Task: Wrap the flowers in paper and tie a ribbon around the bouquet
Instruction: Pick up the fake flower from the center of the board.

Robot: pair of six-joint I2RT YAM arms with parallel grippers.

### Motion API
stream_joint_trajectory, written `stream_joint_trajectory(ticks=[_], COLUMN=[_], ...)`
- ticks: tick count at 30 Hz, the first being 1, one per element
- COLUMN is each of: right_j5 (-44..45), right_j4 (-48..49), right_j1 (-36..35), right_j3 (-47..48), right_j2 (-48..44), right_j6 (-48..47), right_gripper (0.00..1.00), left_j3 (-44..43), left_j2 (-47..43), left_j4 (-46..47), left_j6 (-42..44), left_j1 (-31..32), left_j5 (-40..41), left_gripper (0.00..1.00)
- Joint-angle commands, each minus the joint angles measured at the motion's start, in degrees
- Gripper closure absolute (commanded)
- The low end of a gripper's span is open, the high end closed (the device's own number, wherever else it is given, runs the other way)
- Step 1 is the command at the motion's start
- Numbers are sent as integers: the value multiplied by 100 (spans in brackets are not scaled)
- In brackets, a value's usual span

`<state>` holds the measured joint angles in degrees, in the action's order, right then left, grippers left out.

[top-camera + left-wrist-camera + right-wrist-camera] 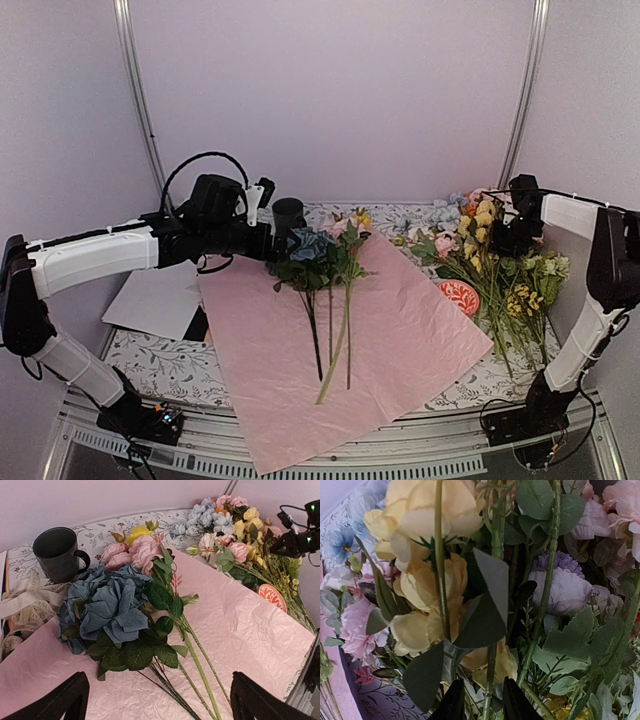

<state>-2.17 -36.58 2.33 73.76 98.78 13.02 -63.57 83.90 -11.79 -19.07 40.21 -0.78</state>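
The flowers [315, 250], with a blue head, pink blooms and one yellow bloom, lie on the flat pink paper [400, 340], stems pointing toward the near edge. My left gripper [272, 225] hovers by the flower heads. In the left wrist view it [159, 677] is wide open over the stems of the flowers [115, 605] on the paper [240, 625]. A cream ribbon [25, 605] lies loosely piled left of the blooms. My right gripper [508, 238] is down in the loose flower pile [500, 270]. Its jaws [485, 700] stand narrowly apart either side of a green stem [492, 680]. No wrapped bouquet is in view.
A dark mug [288, 212] stands behind the flower heads, close to the left gripper. A flat white sheet [150, 300] lies under the left arm. A red-orange patterned disc [460, 295] sits between the paper's right edge and the loose pile.
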Motion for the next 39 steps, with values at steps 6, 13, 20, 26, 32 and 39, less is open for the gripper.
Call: stream_joint_trajectory(ticks=[6, 13, 20, 26, 32, 39], right_j5=[46, 31, 265, 849, 1654, -490], right_j4=[147, 154, 100, 18, 214, 1453], right_j1=[80, 125, 178, 213, 217, 132], right_j3=[316, 229, 257, 326, 447, 189], right_j2=[513, 624, 218, -482, -1471, -2805], right_j6=[-151, -218, -242, -233, -126, -232], right_gripper=[76, 90, 100, 100, 100, 100], left_j3=[29, 3, -5, -112, -165, -50], left_j2=[-95, -83, -83, -11, 7, -169], left_j4=[-92, -135, -125, -137, -115, 29], left_j6=[27, 70, 46, 48, 52, 91], left_j1=[-66, -66, -66, -66, -63, -57], left_j5=[77, 82, 78, 24, 3, 13], left_gripper=[1, 1, 1, 1, 1, 1])
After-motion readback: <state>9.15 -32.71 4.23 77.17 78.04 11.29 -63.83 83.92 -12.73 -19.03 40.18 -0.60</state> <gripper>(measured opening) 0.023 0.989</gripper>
